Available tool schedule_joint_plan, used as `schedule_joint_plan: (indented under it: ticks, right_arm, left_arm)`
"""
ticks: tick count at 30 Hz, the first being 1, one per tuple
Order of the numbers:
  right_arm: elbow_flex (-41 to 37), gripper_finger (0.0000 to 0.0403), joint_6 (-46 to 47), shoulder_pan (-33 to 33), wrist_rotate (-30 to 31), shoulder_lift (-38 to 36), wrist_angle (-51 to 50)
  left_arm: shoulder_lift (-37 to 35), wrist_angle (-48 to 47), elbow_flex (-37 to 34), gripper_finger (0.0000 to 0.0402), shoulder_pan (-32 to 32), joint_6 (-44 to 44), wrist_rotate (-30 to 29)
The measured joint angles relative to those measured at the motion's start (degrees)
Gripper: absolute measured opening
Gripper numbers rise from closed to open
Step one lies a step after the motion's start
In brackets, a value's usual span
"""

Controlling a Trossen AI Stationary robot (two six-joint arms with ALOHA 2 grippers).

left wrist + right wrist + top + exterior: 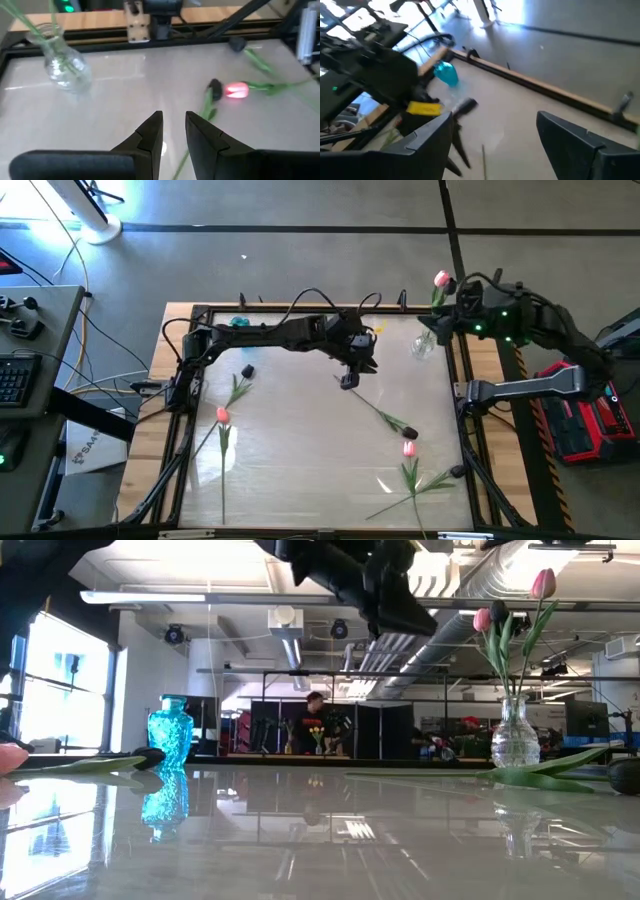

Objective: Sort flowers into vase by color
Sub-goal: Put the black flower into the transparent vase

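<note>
High view showed the left gripper [349,379] reached out over the middle of the table [300,460], above the stem end of a dark-headed tulip [385,416] that lay flat, its near-black bud toward the right side. In the left wrist view the two dark fingers [150,131] stood a narrow gap apart with nothing between them, the green stem passing just under and beside them; I could not tell whether they touched it. A pink tulip [235,90] lay just past the dark bud there, the two heads almost touching in that view.

The right gripper [447,322] hung by the clear glass vase [422,345] at the table's far right corner, its fingers [427,137] spread wide and empty. Pink tulips [540,585] stood upright in that vase. A blue vase [170,735] stood at the far left of the table, apparently without flowers.

More flowers lay flat on the surface: a pink one [222,416] on the left side, a dark-headed one [243,377] near it, and another pink one [409,450] toward the near right.

In the low view a person [315,720] showed in the room beyond the table.
</note>
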Motion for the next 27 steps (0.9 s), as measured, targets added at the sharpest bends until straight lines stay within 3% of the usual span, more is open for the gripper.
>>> schedule_joint_plan:
  ticks: [6,16,22,27]
  right_arm:
    - [0.00,0.0275,-3.00,6.08,4.20,2.14,7.20]
    - [0.00,0.0275,-2.82,13.78,4.64,2.51,12.21]
    - [0.00,0.0275,-5.84,19.95,1.67,3.48,23.11]
    - [0.00,0.0275,-6.30,22.80,2.68,4.15,23.45]
  left_arm:
    - [0.00,0.80,-1.85,0.0087,-1.03,1.06,-5.75]
    - [0.02,0.47,-1.83,0.0134,-2.73,3.70,-5.65]
    - [3.28,1.50,-1.74,0.0136,-4.26,12.46,-4.59]
    - [6.90,2.27,-1.76,0.0133,-5.01,12.97,-2.63]
